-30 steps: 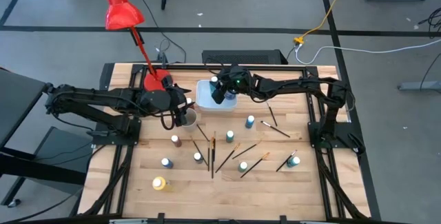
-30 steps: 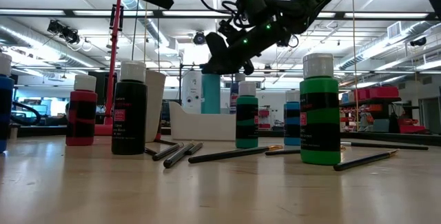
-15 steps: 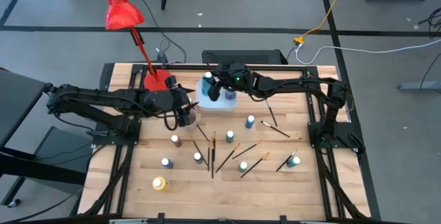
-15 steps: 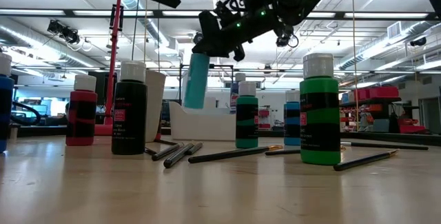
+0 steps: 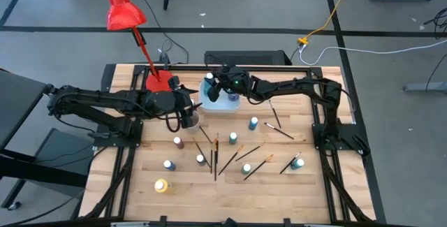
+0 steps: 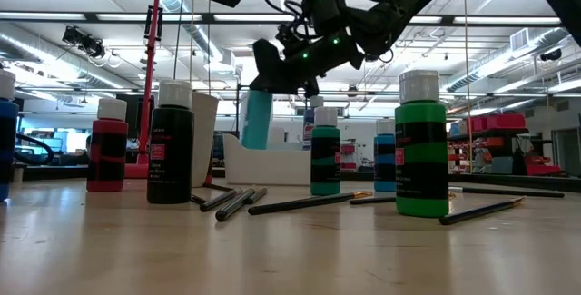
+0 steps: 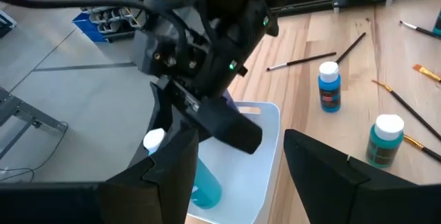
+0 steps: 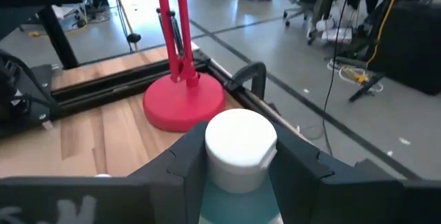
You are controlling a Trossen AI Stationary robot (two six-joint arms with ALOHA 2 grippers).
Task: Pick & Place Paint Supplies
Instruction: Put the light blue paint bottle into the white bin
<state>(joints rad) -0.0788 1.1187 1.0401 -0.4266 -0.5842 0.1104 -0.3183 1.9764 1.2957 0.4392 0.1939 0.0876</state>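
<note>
Right gripper (image 5: 212, 89) clamps a teal bottle (image 6: 257, 118) cap-up over the white bin (image 5: 222, 106), seemingly to lower it in upright; left gripper (image 5: 187, 114) waits beside, fingers apart, while other bottles stand on the table (image 5: 307, 178).

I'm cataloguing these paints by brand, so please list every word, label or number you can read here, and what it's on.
None can be read.
black bottle: white print on its label, too small to read.
green bottle: dark label band, print too blurred.
red bottle: label unreadable.
teal bottle held by the right gripper: no lettering shows.
white bin: no markings visible.
</note>
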